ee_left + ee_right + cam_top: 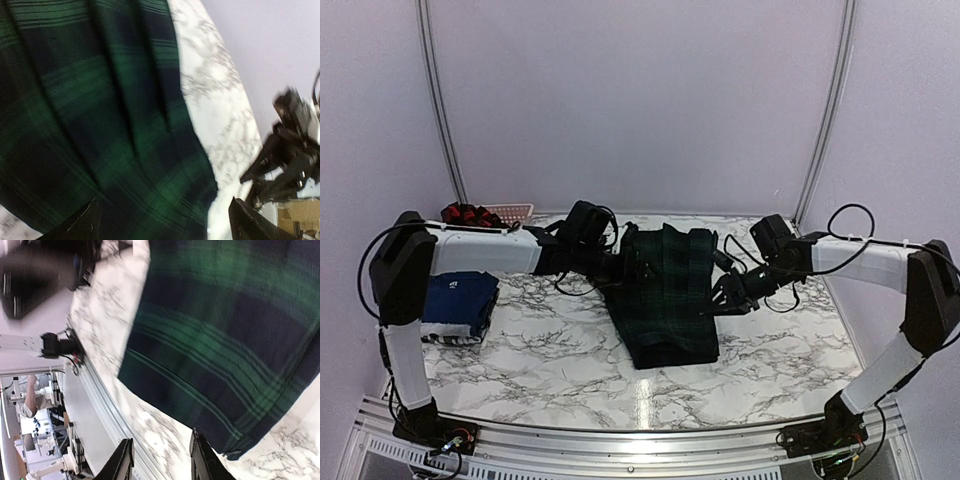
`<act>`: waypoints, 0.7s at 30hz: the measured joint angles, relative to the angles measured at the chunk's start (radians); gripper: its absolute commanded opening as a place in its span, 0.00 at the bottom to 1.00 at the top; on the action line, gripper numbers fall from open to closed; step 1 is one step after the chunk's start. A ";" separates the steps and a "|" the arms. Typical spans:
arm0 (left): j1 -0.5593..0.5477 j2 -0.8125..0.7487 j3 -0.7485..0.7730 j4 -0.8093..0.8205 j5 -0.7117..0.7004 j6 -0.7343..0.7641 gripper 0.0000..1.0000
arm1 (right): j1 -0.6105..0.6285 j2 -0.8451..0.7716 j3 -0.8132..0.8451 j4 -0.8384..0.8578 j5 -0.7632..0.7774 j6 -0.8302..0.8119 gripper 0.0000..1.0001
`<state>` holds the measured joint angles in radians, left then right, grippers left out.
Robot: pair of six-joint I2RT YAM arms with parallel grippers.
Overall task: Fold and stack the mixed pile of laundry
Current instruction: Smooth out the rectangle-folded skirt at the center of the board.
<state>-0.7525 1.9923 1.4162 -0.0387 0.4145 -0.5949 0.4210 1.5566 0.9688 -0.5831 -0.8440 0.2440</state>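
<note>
While left jaws gape and right jaws stand half-spread, we should pinch the dark green plaid garment (665, 295) at matching edges.

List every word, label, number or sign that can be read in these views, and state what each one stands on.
No text in any view is readable.
White print on the navy blue garment: too small and blurred to read.
Nothing written shows on the dark green plaid garment, only its pattern.
No lettering can be made out on the red-and-black cloth in the pink basket.
</note>
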 measured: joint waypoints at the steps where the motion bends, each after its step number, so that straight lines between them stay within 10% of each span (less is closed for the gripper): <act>1: -0.036 -0.051 -0.031 0.012 0.006 -0.011 0.92 | -0.005 -0.021 0.021 0.003 -0.006 0.006 0.35; 21: -0.187 0.056 -0.352 0.565 0.089 -0.337 0.91 | 0.016 0.271 -0.115 0.346 -0.118 0.138 0.33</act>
<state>-0.9398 2.0480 1.0645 0.5266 0.5037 -0.9321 0.4370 1.8275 0.8539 -0.2367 -0.9623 0.3820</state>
